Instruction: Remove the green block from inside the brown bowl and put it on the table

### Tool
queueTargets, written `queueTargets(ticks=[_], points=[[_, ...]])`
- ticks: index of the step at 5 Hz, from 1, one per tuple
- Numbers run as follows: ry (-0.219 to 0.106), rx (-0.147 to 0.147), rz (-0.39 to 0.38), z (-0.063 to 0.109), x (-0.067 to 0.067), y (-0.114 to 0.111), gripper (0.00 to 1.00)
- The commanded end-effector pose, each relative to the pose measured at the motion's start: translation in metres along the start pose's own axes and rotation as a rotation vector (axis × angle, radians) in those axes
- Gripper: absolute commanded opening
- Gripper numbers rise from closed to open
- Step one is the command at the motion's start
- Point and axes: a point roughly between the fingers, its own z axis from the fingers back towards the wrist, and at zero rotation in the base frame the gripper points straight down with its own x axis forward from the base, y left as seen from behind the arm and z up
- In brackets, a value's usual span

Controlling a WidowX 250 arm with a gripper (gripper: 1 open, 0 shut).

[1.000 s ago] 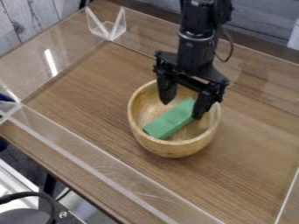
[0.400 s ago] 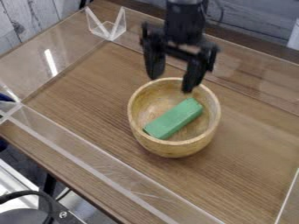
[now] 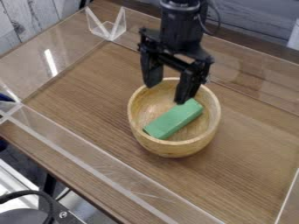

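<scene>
On wood-grain table point(image 3: 82, 96) w/ clear walls, claw point(image 3: 172, 77) spread empty above brown bowl point(image 3: 176, 144), green block point(image 3: 176, 118) inside.

One green block point(image 3: 176, 118), one brown bowl point(image 3: 152, 140), one table point(image 3: 93, 96), one hand point(image 3: 172, 76).

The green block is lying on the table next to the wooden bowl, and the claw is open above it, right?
Not quite. The camera view shows the green block lying inside the wooden bowl, not on the table. The claw is open above it.
</scene>
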Motion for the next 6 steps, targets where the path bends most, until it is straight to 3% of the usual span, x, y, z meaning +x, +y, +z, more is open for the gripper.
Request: queueTargets(ticks=[1, 2, 3, 4, 5, 6], points=[[-0.033, 0.025, -0.002, 0.004, 0.019, 0.001, 1.0], [-0.022, 0.04, 0.006, 0.001, 0.03, 0.0, 1.0], [-0.052, 0.038, 0.009, -0.003, 0.021, 0.003, 1.0], [-0.115, 0.035, 0.008, 0.005, 0.009, 0.007, 1.0], [-0.108, 0.005, 0.073, -0.001, 0.014, 0.002, 1.0], [-0.082, -0.015, 0.119, -0.013, 0.019, 0.002, 1.0]])
